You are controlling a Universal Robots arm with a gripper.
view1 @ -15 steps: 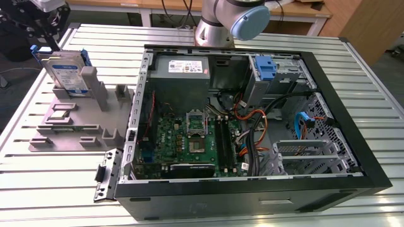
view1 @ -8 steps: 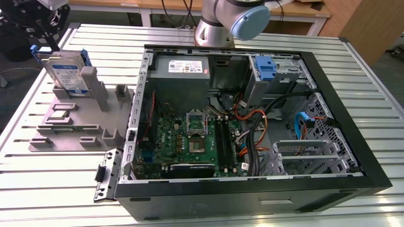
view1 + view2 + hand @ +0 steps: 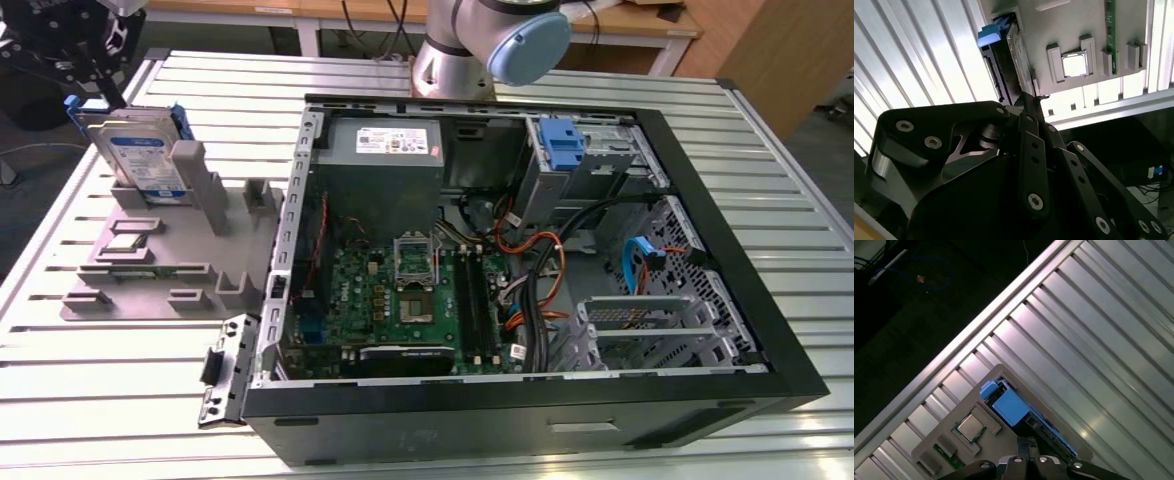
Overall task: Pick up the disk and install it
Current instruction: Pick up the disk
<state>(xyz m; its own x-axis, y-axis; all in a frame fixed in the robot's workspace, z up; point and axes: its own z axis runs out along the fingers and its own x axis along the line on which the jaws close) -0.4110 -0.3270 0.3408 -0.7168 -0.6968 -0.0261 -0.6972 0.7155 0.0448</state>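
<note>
— Where do we stand?
— The disk (image 3: 140, 155) stands upright in a slot of the grey holder (image 3: 147, 270). Our gripper (image 3: 111, 100) sits at its top edge, and we cannot tell whether it has clamped.
— Then we want a square, firm hold and a straight lift out of the holder, so the blue bracket (image 3: 1009, 407) doesn't snag.

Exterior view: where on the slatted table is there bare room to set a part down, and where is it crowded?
Bare table lies between the grey fixture and the near edge, and in a narrow strip along the computer case on the exterior view's right. Crowded: inside the case, and the fixture's far corner, where the gripper hangs at the disk.
</note>
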